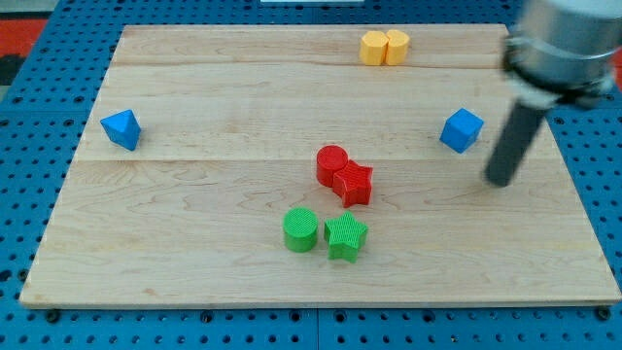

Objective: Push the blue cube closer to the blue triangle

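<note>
At the view's right, my tip rests on the tabletop just right of the blue cube, apart from it. The blue triangle sits far left. There are no fingers, only a bare rod holding nothing.

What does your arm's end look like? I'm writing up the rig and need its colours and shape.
My arm ends in a straight, dark rod, near black, round in section and plain, with no markings or cables showing. My tip is its blunt lower end. Above the rod sits a wider, blurred grey housing with a dark band, cut off by the view's top right corner. There is no pincer.
</note>
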Motion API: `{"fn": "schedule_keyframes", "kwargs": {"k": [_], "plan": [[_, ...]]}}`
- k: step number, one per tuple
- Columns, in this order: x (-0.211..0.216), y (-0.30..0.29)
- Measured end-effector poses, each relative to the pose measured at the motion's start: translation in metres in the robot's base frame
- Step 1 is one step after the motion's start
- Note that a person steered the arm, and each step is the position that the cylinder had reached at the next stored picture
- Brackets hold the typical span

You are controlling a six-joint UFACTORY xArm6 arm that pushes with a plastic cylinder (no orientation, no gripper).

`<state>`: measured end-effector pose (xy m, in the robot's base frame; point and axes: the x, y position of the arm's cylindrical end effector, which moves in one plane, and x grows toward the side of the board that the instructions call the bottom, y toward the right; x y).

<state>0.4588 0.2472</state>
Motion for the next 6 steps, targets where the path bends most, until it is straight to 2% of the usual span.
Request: {"fn": "schedule_keyframes", "kwargs": {"k": [1, 2, 3, 4, 5, 6], "plan": [[-0.052, 0.044], [-0.086, -0.05], [-0.073, -0.154], [-0.083, -0.081], [-0.071, 0.002], [-0.059, -0.057]]}}
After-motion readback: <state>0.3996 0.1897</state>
